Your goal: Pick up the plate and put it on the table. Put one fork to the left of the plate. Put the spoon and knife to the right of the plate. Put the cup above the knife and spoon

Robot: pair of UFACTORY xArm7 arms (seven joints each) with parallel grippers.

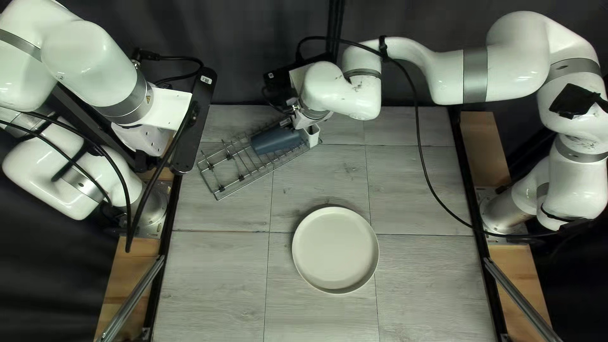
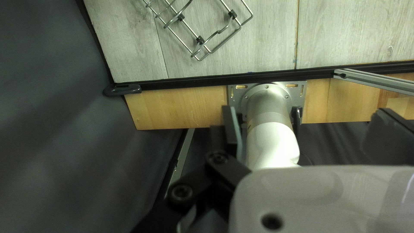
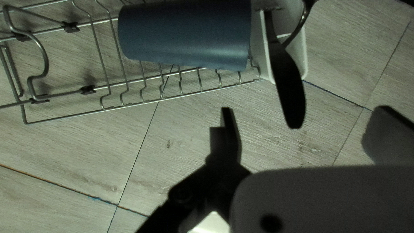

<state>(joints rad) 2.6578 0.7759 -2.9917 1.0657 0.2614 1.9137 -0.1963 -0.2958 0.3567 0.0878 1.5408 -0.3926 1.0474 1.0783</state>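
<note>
Left gripper [image 1: 142,138]: released, fingers spread; held up by left table edge. Aimed down past own arm's base [image 2: 269,121], with a rack corner farther ahead.
Right gripper [image 1: 316,116]: released, fingers spread; at rack's right end in top left view. Pointed at table, with knife just ahead.
Plate [image 1: 335,250]: flat on table [image 1: 215,278], right side up; nearest piece, well apart from rack.
Rack [image 1: 231,188]: wire, set at a slant on far half of table, left of centre in top left view.
Cup [image 1: 275,140]: blue, on its side in rack, lengthwise, beside holder.
Holder [image 3: 301,56]: white, at rack's right end.
Knife [image 3: 289,90]: in holder, leaning out over its edge.
Other utensil [image 3: 297,32]: also in holder, mostly cut off; can't tell fork or spoon.
Curtain [image 1: 240,38]: dark, behind far edge.
</note>
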